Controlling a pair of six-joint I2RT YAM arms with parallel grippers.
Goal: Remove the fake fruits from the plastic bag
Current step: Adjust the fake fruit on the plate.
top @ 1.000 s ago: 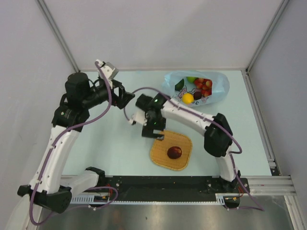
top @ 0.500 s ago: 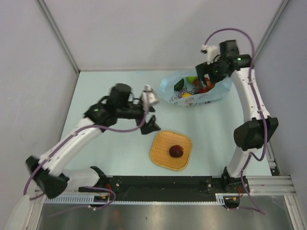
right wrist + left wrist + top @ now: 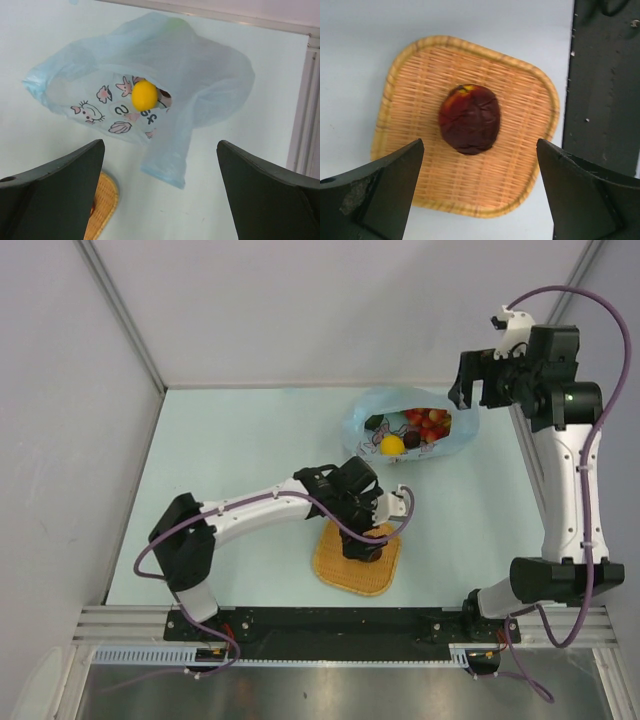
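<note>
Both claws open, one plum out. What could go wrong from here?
1. The left claw hangs open right over the plum on the tray; a low exit could nudge it off the shallow rim.
2. The bag is thin and loose, with the lemon at its mouth; the right claw may pinch plastic along with fruit and drag the whole bag.

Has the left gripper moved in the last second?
Yes. The left gripper swung rightward and nearer in the top view, ending open above the woven tray and its plum.
</note>
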